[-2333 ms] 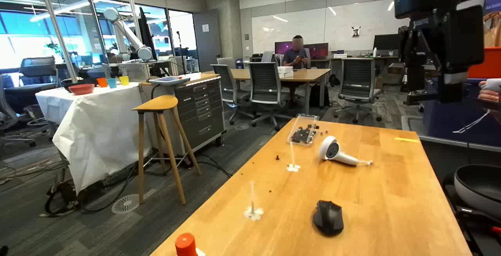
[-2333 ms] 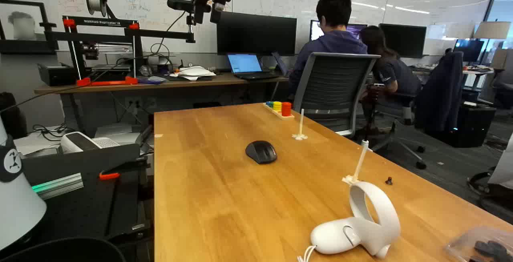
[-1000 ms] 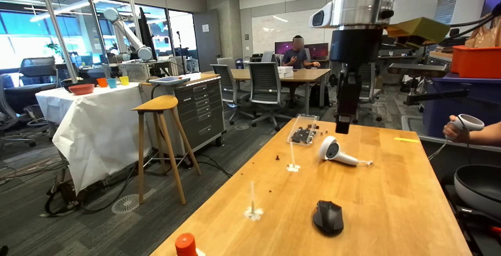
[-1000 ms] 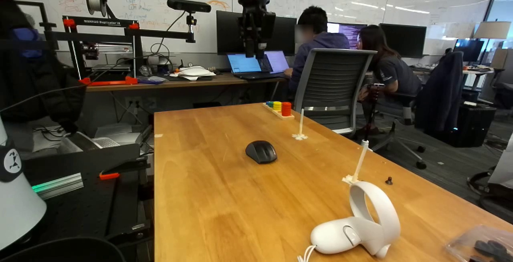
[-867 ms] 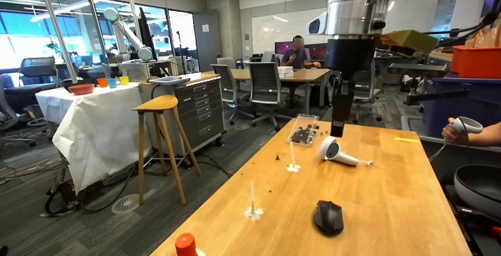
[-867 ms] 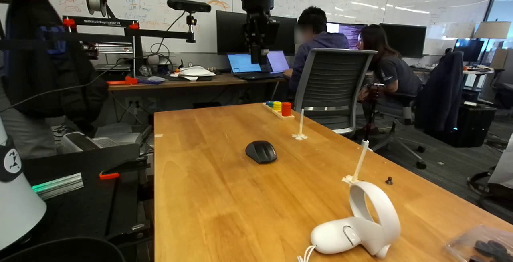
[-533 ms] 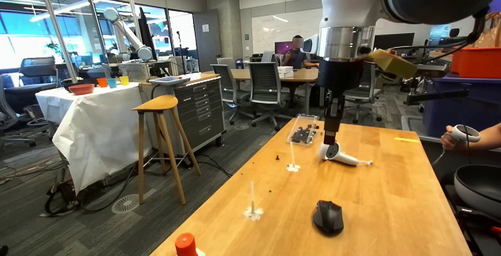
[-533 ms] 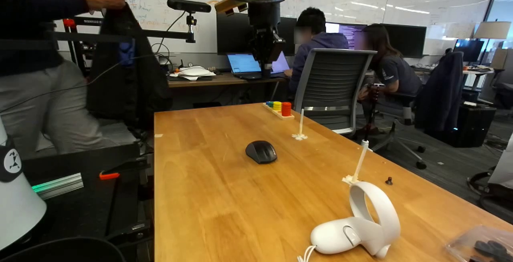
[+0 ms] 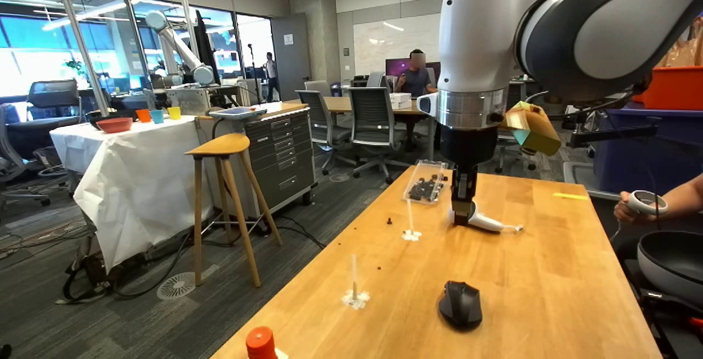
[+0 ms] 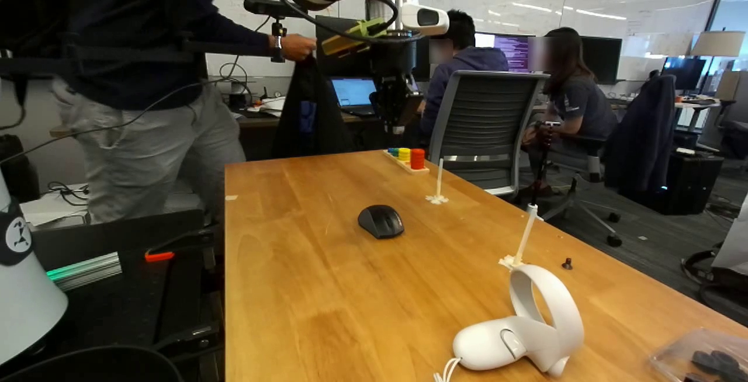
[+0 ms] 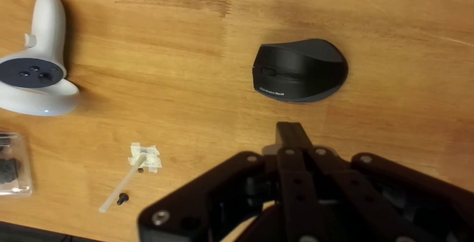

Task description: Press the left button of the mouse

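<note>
Mouse (image 11: pixel 300 70) (black) lower than pincer (image 11: pixel 292 133), apart

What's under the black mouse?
The wireless mouse sits on the wooden table; bare wood shows all around it. Its underside and whatever is directly beneath are covered, so I can't see them.

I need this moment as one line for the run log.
gripper: shut, above table | mouse: on table, apart from gripper | left button: untouched, press pending

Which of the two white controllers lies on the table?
The controller near the clear box of dark parts; the other controller is held in a person's hand.
</note>
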`<state>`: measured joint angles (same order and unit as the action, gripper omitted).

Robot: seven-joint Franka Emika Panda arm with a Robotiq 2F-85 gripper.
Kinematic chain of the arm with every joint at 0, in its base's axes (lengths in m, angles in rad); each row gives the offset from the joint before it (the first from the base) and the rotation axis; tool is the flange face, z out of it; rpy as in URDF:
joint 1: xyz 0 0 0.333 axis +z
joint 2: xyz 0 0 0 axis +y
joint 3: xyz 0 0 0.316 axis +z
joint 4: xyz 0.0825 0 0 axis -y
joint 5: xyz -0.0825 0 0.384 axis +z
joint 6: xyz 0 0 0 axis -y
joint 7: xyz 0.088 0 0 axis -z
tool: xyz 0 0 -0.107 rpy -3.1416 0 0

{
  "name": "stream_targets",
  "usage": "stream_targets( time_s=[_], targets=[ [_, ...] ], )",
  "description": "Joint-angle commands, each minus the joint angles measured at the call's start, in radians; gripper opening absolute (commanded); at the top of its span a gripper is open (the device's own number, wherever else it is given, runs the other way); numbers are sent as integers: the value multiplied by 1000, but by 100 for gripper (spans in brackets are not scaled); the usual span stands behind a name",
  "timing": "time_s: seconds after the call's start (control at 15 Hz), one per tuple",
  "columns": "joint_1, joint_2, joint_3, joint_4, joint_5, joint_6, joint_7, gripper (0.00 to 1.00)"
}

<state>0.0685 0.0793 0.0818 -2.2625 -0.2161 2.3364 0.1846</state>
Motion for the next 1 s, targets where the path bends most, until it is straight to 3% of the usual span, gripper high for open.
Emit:
stream_targets(
  time_s=[0.0, 0.93],
  targets=[
    [7, 46, -22, 10, -55, 32, 44, 0],
    [37, 195, -67, 36, -156, 97, 106, 0]
  ],
)
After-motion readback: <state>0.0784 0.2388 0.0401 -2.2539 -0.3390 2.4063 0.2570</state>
